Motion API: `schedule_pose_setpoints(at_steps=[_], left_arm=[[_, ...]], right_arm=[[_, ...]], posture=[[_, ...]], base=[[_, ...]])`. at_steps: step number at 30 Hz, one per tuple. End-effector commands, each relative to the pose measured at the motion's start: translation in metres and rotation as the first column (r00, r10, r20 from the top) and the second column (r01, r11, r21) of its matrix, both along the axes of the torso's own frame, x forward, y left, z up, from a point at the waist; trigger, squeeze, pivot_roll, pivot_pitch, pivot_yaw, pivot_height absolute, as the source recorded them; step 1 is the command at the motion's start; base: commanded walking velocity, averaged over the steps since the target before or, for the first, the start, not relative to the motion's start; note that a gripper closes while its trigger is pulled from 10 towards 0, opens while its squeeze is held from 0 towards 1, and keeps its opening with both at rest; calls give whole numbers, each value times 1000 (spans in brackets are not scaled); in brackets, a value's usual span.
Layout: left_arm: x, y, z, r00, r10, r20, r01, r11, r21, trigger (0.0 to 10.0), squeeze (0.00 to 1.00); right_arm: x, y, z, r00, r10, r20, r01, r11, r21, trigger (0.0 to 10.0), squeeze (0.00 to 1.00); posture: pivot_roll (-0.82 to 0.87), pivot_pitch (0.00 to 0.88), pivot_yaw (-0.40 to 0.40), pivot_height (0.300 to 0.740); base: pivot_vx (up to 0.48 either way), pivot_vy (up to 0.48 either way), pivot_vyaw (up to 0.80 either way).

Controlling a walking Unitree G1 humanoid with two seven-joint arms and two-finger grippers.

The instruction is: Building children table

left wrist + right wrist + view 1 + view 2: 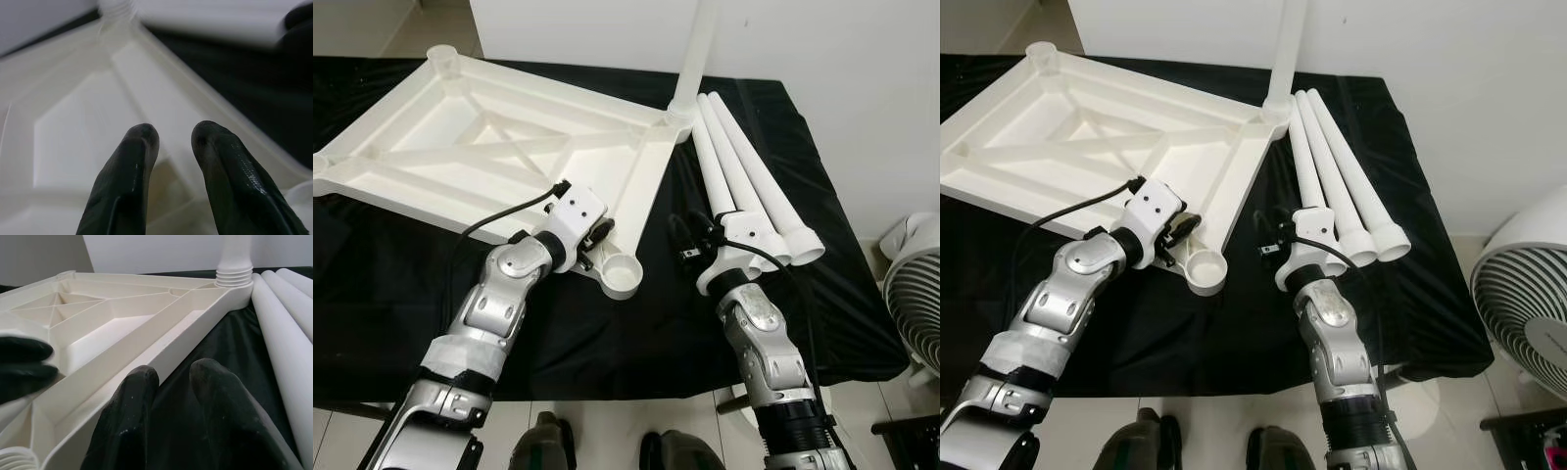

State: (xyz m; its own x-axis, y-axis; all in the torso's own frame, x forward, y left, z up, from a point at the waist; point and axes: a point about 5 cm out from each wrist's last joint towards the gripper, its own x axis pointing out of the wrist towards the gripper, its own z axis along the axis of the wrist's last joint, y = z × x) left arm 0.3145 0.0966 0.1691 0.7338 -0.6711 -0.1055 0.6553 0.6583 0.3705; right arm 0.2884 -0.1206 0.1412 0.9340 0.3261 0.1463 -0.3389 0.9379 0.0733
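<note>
Bench (636,343) draped in black cloth, against a white wall (822,59); tiled floor (636,431) below the near edge, white fan (913,294) off the right edge. One white tabletop (489,147), upside down, ribs up, covering the bench's left and middle. One leg (697,54) upright, screwed into the far-right corner socket. One open socket (624,276) at the near corner. Three loose legs (744,186) lying side by side right of the tabletop, touching each other. Left tool (173,142) over the tabletop's near rim beside the open socket, fingers slightly spread, pinching nothing. Right tool (173,377) low over the cloth between tabletop and loose legs, fingers slightly spread, empty.
</note>
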Motion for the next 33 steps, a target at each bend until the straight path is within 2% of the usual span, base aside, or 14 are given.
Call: schedule_pose_setpoints(at_steps=[1,3,4,6,10,11,12,16,19,20,22,27,28,33], left_arm=[[-7,-5,8,996,-79,28,79,997,-17,10000,0],[-10,-7,10,993,-110,31,111,993,-33,10000,0],[-12,-7,13,990,-139,23,140,988,-62,10000,0],[-14,-8,15,987,-158,17,159,984,-82,10000,0],[-18,-4,14,982,-180,53,181,983,-27,10000,0],[-19,-2,12,982,-181,61,182,983,-1,10000,0],[-19,0,11,981,-181,68,180,984,19,10000,0],[-20,11,6,982,-181,55,176,981,84,10000,0],[-23,17,-1,976,-214,37,205,965,162,10000,0],[-21,25,-8,978,-209,8,203,954,220,10000,0],[-19,29,-11,979,-202,-8,197,947,253,10000,0],[-13,35,-14,982,-184,-38,188,946,263,10000,0],[-10,37,-13,984,-174,-36,177,947,269,10000,1000],[-2,43,-11,990,-144,8,133,934,332,10000,1000]], right_arm=[[-1,-2,2,1000,0,17,0,1000,9,10000,0],[-1,-2,3,1000,7,18,-8,1000,20,10000,0],[0,-2,5,999,17,27,-18,999,45,10000,1000],[0,-2,6,999,23,35,-26,998,62,10000,1000],[2,-6,8,999,3,35,-5,998,61,10000,1000],[2,-7,7,999,-1,34,-1,998,56,10000,878],[2,-8,7,999,-2,36,0,999,47,10000,0],[2,-12,7,999,5,37,-6,999,43,10000,0],[2,-16,8,999,-2,40,0,999,36,10000,0],[3,-20,8,999,-6,43,5,1000,28,10000,0],[3,-22,8,999,-6,45,5,1000,24,10000,0],[2,-24,9,999,-5,50,4,1000,21,10000,0],[1,-23,9,999,-3,51,2,1000,22,10000,0],[-1,-21,9,999,4,53,-5,1000,24,10000,0]], posture=[[-68,91,-14,740],[-59,87,-13,740],[-57,85,-12,740],[-57,85,-12,740],[-54,81,-10,740],[-54,80,-11,740],[-55,79,-8,740],[-55,77,-5,740],[-54,74,-1,740],[-53,72,1,740],[-52,71,3,740],[-53,69,7,740],[-54,68,9,740],[-55,68,10,740]], base=[[0,0,0],[0,0,0],[0,0,0],[0,0,0],[0,0,0],[0,0,0],[0,0,0],[0,0,0],[0,0,0],[0,0,0],[0,0,0],[0,0,0],[0,0,0],[0,0,0]])
